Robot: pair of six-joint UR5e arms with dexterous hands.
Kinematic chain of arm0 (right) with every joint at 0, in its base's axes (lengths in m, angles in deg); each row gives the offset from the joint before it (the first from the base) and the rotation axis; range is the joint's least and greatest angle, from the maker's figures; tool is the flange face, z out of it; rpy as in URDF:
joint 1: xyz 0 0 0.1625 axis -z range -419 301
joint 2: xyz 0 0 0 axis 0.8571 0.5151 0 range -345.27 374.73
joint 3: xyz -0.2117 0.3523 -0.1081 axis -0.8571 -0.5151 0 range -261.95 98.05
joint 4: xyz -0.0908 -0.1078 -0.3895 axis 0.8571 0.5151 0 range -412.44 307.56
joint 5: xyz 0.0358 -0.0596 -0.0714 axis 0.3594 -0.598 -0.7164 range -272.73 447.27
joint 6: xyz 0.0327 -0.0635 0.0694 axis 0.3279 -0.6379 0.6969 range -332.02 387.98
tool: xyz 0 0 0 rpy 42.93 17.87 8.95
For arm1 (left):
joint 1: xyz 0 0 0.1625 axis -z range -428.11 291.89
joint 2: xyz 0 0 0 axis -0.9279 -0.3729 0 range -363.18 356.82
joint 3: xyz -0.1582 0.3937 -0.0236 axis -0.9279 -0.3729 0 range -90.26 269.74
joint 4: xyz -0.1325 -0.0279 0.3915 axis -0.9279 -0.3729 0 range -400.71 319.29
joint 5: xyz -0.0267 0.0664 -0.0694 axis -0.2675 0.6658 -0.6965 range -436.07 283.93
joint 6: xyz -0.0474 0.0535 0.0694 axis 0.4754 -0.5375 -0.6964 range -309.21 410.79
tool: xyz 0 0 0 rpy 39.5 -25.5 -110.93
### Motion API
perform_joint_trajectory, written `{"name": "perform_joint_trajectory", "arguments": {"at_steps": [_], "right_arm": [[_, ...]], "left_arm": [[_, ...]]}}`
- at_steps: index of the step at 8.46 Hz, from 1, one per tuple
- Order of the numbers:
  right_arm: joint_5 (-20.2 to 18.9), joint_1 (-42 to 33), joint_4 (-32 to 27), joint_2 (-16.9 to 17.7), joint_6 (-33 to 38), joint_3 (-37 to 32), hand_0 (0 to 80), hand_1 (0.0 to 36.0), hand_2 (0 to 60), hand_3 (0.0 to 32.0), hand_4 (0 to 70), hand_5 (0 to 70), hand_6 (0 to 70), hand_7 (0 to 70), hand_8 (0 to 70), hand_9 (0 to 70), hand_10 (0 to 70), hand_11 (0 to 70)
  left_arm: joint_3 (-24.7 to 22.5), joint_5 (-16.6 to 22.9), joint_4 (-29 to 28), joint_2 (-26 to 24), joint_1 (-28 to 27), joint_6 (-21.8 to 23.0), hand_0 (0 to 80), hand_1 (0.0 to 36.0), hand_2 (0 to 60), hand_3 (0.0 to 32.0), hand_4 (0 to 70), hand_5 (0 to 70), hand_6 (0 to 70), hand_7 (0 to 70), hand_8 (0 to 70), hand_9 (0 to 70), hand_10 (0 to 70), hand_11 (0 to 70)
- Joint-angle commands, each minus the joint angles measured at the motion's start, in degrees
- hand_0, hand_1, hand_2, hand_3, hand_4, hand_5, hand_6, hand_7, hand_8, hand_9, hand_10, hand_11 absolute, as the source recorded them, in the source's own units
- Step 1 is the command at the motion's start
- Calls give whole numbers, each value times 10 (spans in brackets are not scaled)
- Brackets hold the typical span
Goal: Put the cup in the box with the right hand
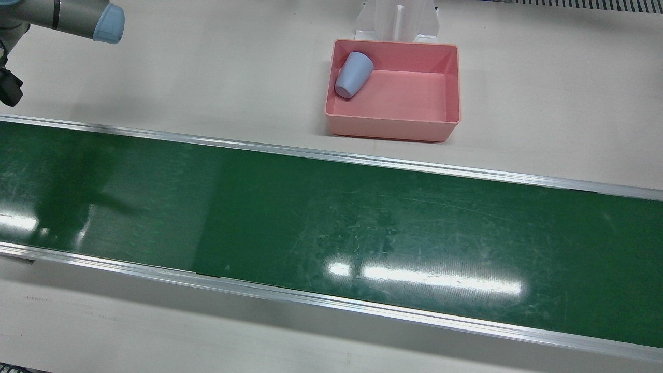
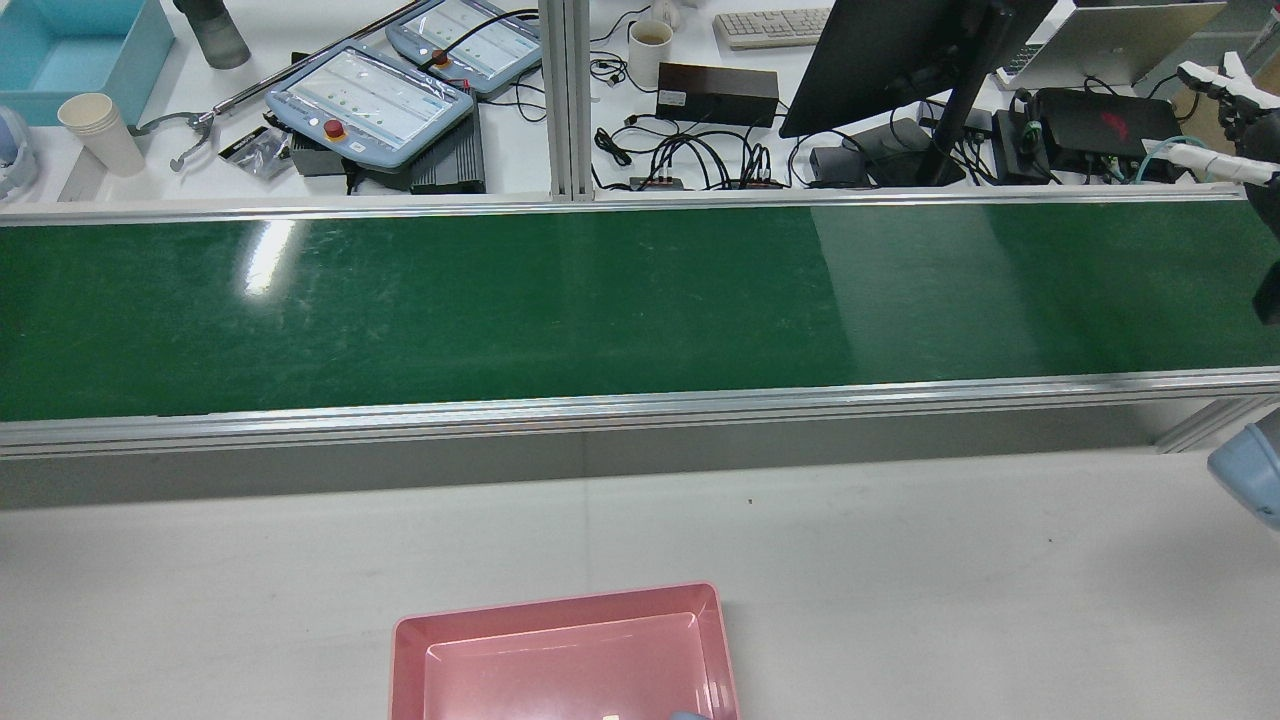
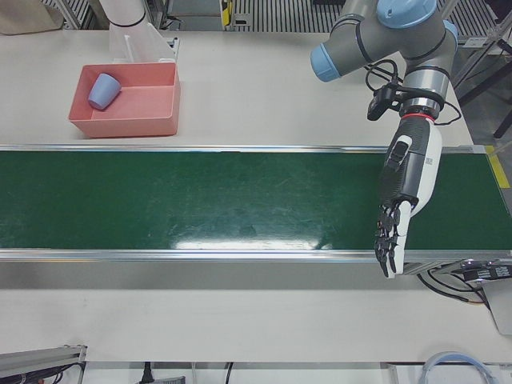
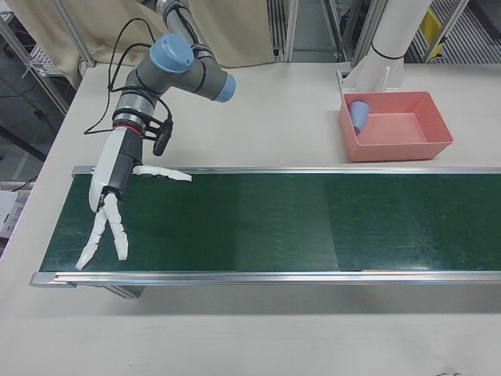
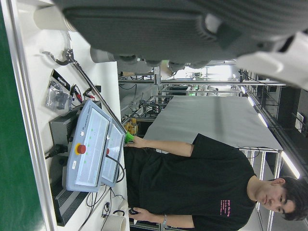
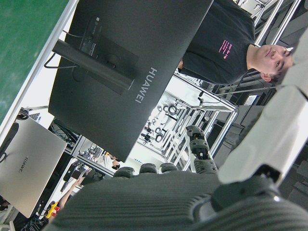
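Already the blue cup (image 1: 354,74) lay inside the pink box (image 1: 450,83), tipped on its side in the corner of the box nearest the white stand (image 1: 398,20), with its wide mouth leaning up against the wall there. It looked like it had simply come to rest that way, which would be why it was not standing up. So the job seemed done, since nothing was holding the cup. The right hand (image 4: 109,207) hung over the far end of the green belt (image 4: 266,223), well apart from the box, with its white fingers (image 4: 100,235) spread out and pointing level and nothing in them. I think it was kept out there so it would not bump the box. The left hand (image 3: 400,204) hung over the other end of the belt, long and straight, fingers apart and also empty. The front view showed the cup and box best, from nearly straight above, but it showed no hand at all, only a bit of arm at the edge. The rear view cut the box off, so just a sliver of the cup peeked in at the bottom. The two hand views showed no blue cup, only white ones, a monitor (image 6: 125,67), touch panels (image 5: 94,149) and a person in a black shirt (image 5: 192,178) across the belt.
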Motion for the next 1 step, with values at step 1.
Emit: {"name": "perform_joint_trajectory", "arguments": {"at_steps": [1], "right_arm": [[0, -3, 0, 3, 1, 2, 388, 103, 94, 0, 0, 26, 0, 0, 0, 0, 0, 0]], "left_arm": [[-1, 0, 0, 0, 1, 0, 0, 0, 0, 0, 0, 0, 0, 0, 0, 0, 0, 0]]}}
